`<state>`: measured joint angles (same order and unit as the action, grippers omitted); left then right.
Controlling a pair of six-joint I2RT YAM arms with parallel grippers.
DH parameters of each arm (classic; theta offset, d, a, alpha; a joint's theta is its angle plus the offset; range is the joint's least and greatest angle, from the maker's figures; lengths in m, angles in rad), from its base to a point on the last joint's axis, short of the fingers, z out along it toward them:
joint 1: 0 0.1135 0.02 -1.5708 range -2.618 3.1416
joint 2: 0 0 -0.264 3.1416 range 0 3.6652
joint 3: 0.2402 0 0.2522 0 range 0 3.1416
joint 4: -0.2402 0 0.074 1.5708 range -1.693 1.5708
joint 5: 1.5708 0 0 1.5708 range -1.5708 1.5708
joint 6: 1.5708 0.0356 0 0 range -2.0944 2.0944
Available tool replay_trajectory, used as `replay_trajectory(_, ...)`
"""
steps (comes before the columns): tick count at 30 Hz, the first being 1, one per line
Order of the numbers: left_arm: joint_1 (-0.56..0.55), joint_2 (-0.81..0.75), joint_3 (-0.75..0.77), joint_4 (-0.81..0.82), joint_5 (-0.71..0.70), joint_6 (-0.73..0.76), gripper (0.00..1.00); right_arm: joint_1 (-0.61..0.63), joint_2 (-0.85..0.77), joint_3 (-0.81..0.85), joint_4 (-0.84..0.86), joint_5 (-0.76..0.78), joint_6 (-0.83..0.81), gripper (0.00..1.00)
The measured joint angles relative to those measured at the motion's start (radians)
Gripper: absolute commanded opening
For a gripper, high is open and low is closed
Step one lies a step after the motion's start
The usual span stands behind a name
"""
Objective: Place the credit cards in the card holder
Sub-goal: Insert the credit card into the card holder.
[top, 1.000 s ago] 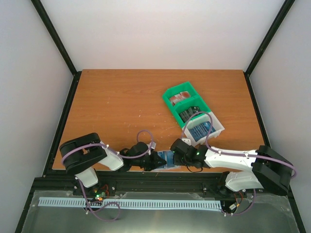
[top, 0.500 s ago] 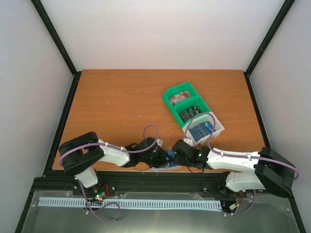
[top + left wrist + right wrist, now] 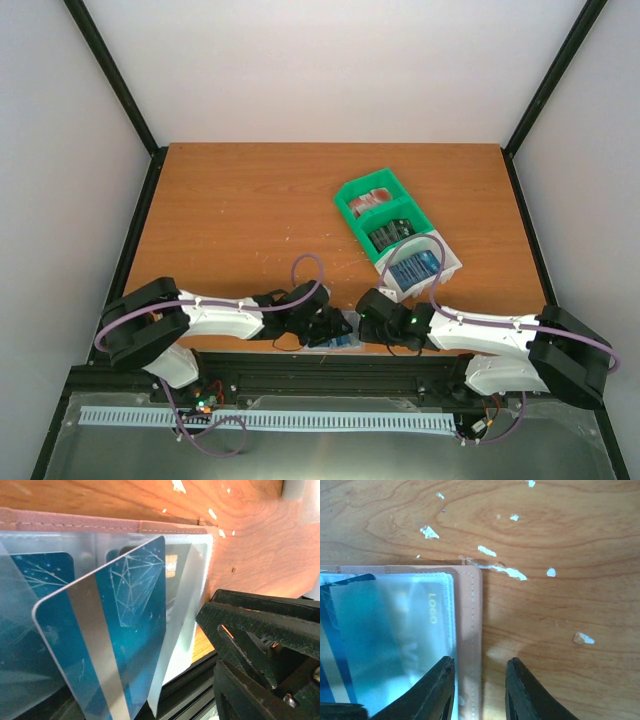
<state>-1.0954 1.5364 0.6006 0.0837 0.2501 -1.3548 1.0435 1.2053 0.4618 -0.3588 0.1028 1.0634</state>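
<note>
The card holder (image 3: pixel 345 336) lies open at the table's near edge, its tan-pink rim (image 3: pixel 470 611) framing clear sleeves. A blue credit card (image 3: pixel 112 630) with a silver stripe stands tilted in a sleeve, part of it sticking out; another blue one (image 3: pixel 42 572) lies flat inside. My left gripper (image 3: pixel 322 326) is at the holder's left, open. One black finger (image 3: pixel 250 625) is clear of the card. At the holder's right, my right gripper (image 3: pixel 480 677) is open and straddles the rim, one finger over the sleeve and one over the wood.
A green-and-white compartment tray (image 3: pixel 347 207) sits right of centre, holding stacks of red-and-white cards (image 3: pixel 372 202), dark cards (image 3: pixel 392 234) and blue cards (image 3: pixel 412 265). The black frame rail (image 3: pixel 300 365) runs just below the holder.
My left gripper has opened and let go of the blue card, which now stands in the sleeve. The right gripper has stayed at the holder's edge.
</note>
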Motion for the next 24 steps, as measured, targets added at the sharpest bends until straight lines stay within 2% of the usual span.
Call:
replay_trajectory(3, 0.0, -0.035, -0.009, -0.033, -0.008, 0.011, 0.7, 0.0, -0.001, -0.001, 0.004, -0.008, -0.001, 0.31)
replay_trajectory(7, 0.0, -0.055, -0.011, -0.061, -0.012, 0.028, 0.72, 0.0, -0.002, -0.005, 0.015, -0.014, -0.001, 0.31)
replay_trajectory(16, 0.0, -0.075, 0.0, -0.11, -0.02, 0.037, 0.84, 0.0, -0.001, -0.007, 0.031, -0.04, -0.007, 0.31)
replay_trajectory(21, 0.016, -0.101, -0.006, -0.148, -0.009, 0.038, 0.81, 0.0, 0.006, -0.007, 0.049, -0.057, -0.008, 0.31)
replay_trajectory(24, 0.047, -0.125, -0.03, -0.152, 0.024, 0.043, 0.71, 0.0, 0.007, -0.009, 0.058, -0.062, -0.009, 0.31)
